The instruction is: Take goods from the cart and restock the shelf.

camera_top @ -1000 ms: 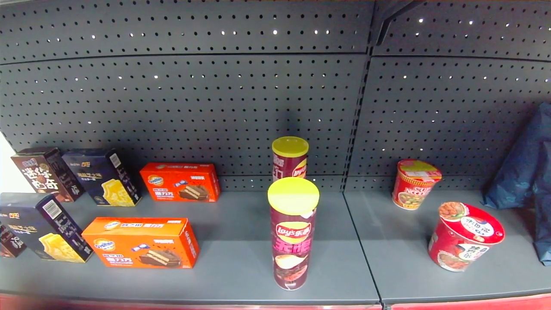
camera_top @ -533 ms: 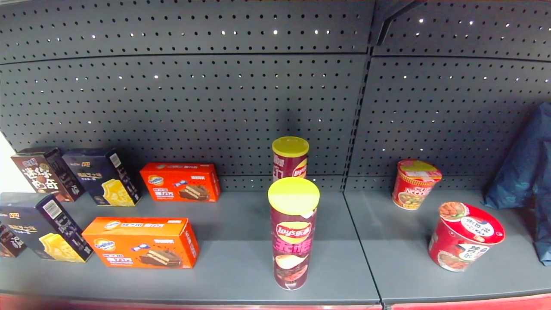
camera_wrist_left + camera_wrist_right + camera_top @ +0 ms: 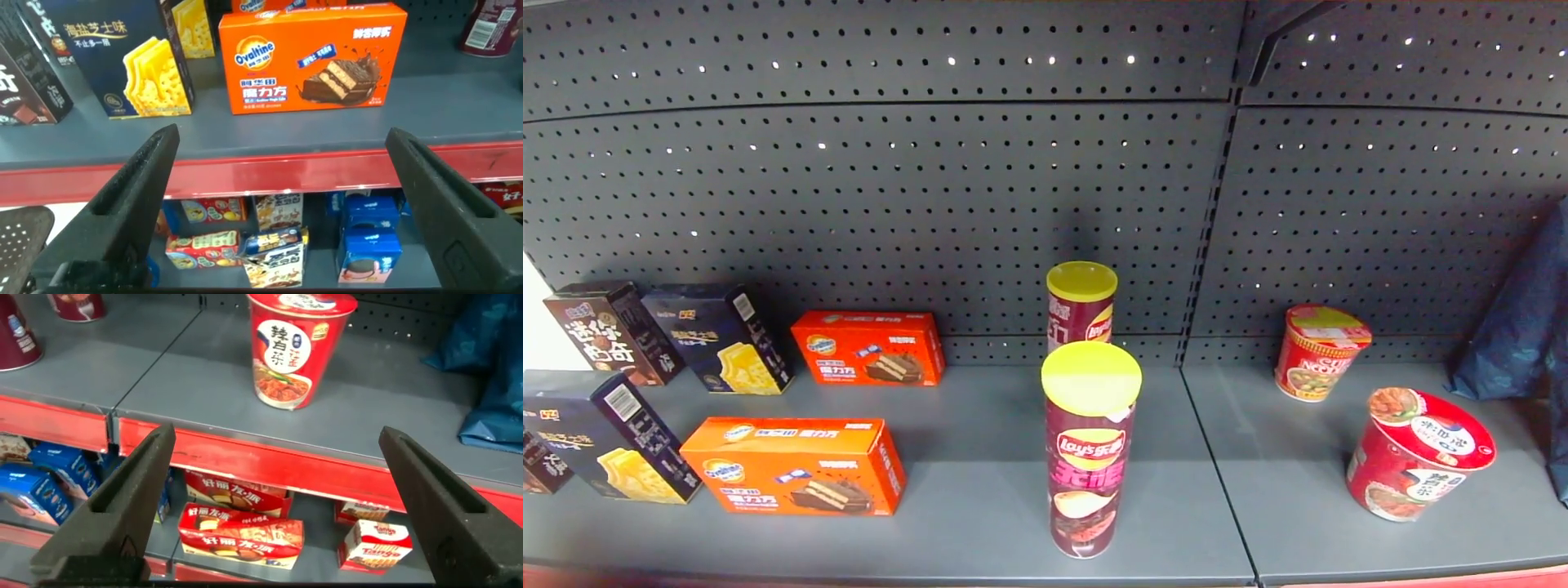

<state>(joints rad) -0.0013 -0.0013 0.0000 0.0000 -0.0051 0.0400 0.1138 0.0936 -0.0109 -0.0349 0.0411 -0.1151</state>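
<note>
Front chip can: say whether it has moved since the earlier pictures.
No. The front chip can keeps its spot before the rear chip can; the whole view shifted, so the camera moved.

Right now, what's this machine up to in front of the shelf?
A robot is restocking a shop shelf, but at this moment it holds nothing. Its left jaws hang open in front of the nearer orange box, and its right jaws hang open in front of the nearer red noodle cup. A chip can stands mid-shelf with a second can behind it, and dark boxes sit at the left.
</note>
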